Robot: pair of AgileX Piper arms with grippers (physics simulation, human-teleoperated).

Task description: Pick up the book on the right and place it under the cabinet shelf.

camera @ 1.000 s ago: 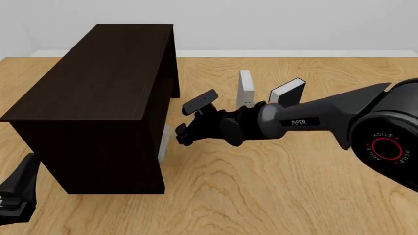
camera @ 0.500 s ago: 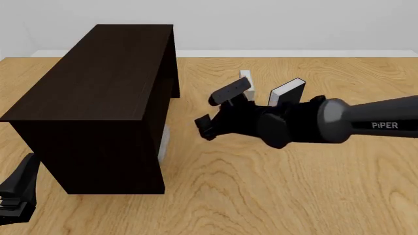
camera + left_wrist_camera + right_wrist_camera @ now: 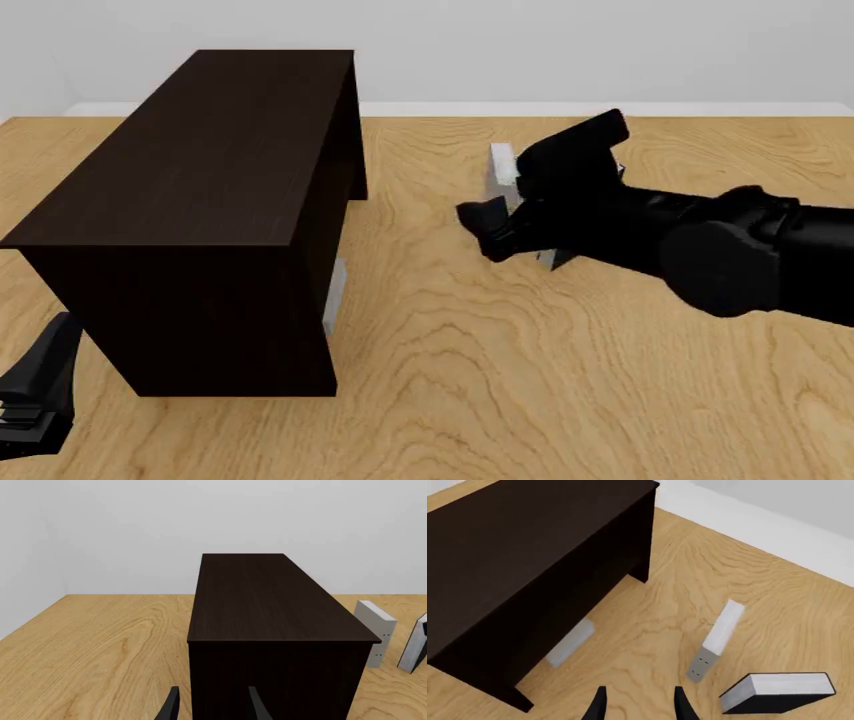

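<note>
The dark cabinet shelf (image 3: 200, 150) (image 3: 267, 600) (image 3: 527, 545) stands on the table's left half. The book (image 3: 336, 292) (image 3: 570, 641), light grey, lies low against the cabinet's right side, partly under its top. My right gripper (image 3: 514, 185) (image 3: 639, 707) hangs open and empty above the table, well right of the cabinet and apart from the book. My left gripper (image 3: 34, 400) (image 3: 213, 707) rests open at the near left corner, just in front of the cabinet's near end. In the left wrist view the book is hidden.
A look-alike grey book (image 3: 502, 165) (image 3: 715, 637) (image 3: 373, 625) stands upright behind my right gripper, small dots on its spine. A black-covered book (image 3: 780, 690) (image 3: 417, 645) with white page edges sits right of it, mostly hidden by the right arm in the front view.
My right gripper has pulled back from the cabinet's right side, moving right and upward, still open. The book under the cabinet and the left arm have stayed put.
</note>
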